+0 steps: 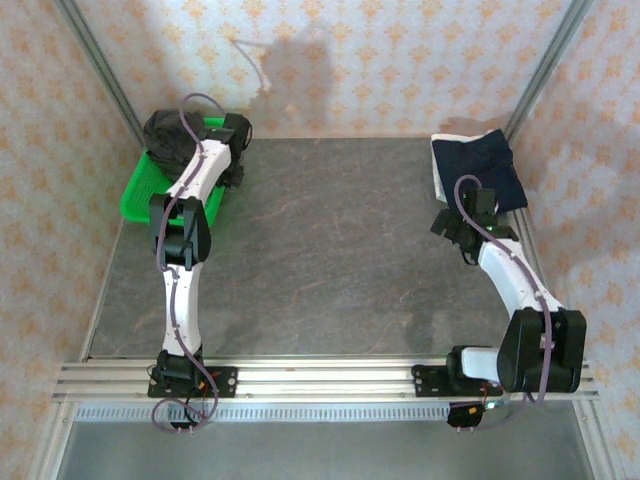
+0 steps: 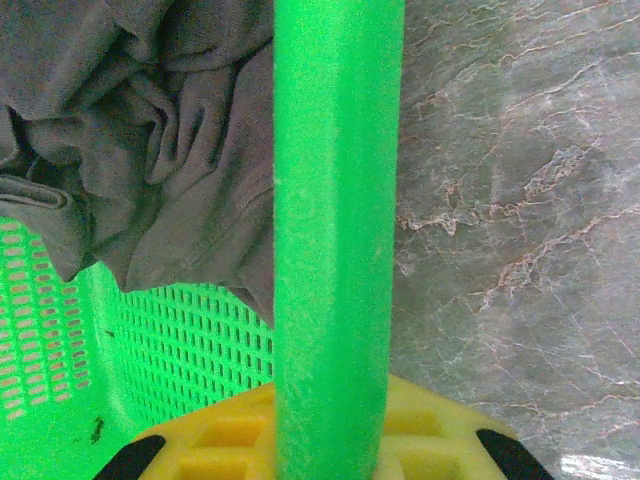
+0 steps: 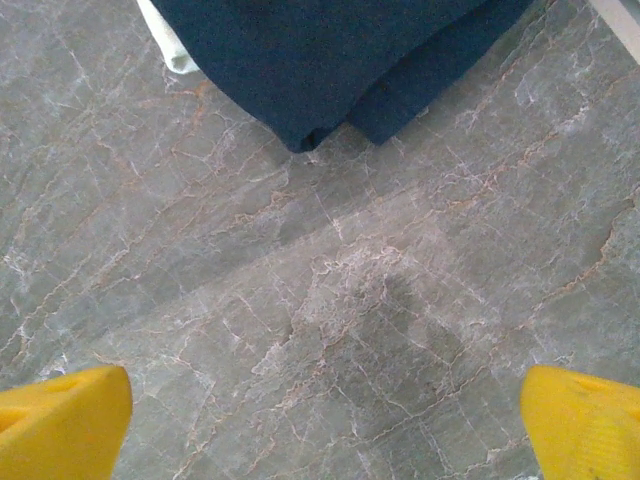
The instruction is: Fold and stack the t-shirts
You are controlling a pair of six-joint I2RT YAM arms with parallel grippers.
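Far left: basket [image 1: 138, 196], green mesh, at the far-left corner of the surface [image 1: 330, 250]; it holds the charcoal t-shirt [image 1: 165, 135], crumpled and unfolded. The left tool [image 2: 325, 450] sits at the basket's right rim, and in my wrist view the rim bar runs straight down into its yellow fingers. I judge them drawn together on the rim, with the charcoal cloth just beside the tool but not in it. Far right: the navy t-shirt [image 1: 478, 165], folded, lies on the white t-shirt [image 3: 165, 40], which shows as a thin edge beneath, so I count this as the stack begun. The right tool [image 3: 325, 430] has its fingers wide apart and holds nothing, over bare surface just short of the navy hem. Outstanding: the charcoal shirt is to be lifted out, folded and stacked. I reckon the task is about two thirds done.
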